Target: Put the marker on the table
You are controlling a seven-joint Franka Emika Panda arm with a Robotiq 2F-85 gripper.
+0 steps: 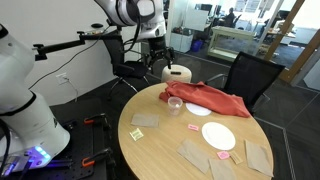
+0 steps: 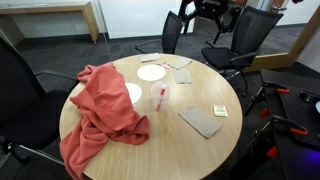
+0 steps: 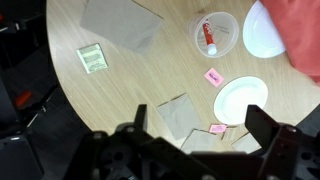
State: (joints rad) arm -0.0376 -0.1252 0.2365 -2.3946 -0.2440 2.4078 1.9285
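The red-orange marker [image 3: 207, 36] lies inside a small clear cup [image 3: 216, 37] that stands on the round tan table [image 3: 170, 70]. The cup also shows in both exterior views [image 1: 175, 104] [image 2: 158, 97]; the marker is hard to make out there. My gripper [image 3: 200, 130] is open and empty, high above the table's edge and well short of the cup. In an exterior view it hangs beyond the table's far side [image 1: 153, 52]. The table shows in both exterior views [image 1: 160, 145] [image 2: 185, 145].
A red cloth [image 1: 210, 97] [image 2: 100, 105] drapes over one side of the table. Two white plates [image 3: 240, 100] [image 3: 262, 28], several grey-brown cards [image 3: 120, 20], pink scraps [image 3: 213, 76] and a small green note [image 3: 92, 58] lie on it. Black chairs [image 1: 250, 75] [image 2: 20, 85] ring the table.
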